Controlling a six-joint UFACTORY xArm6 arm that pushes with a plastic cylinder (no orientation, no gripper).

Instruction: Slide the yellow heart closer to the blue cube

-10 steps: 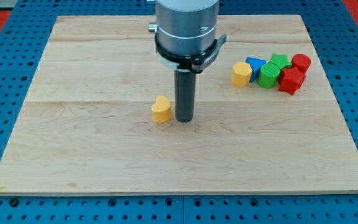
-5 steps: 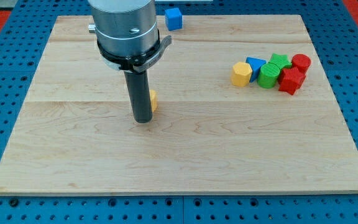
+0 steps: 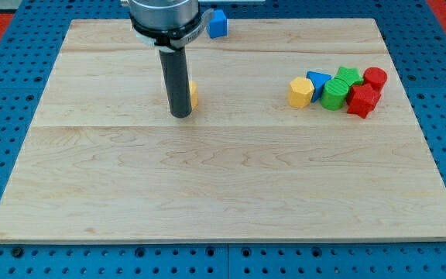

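The yellow heart [image 3: 193, 94] lies left of the board's middle in the upper half, mostly hidden behind my rod, with only its right edge showing. My tip [image 3: 180, 115] rests on the board against the heart's left side, toward the view's bottom. The blue cube [image 3: 217, 23] sits at the board's top edge, up and to the right of the heart, partly hidden by the arm's body.
A cluster sits at the view's right: a yellow block [image 3: 300, 91], a blue block [image 3: 317, 80], two green blocks [image 3: 335, 94] [image 3: 349, 76], and two red blocks [image 3: 362, 100] [image 3: 375, 77]. The wooden board [image 3: 223, 194] lies on a blue pegboard.
My tip went around to the heart's left side, then moved toward the view's top. The heart slid up the board, closer to the blue cube.
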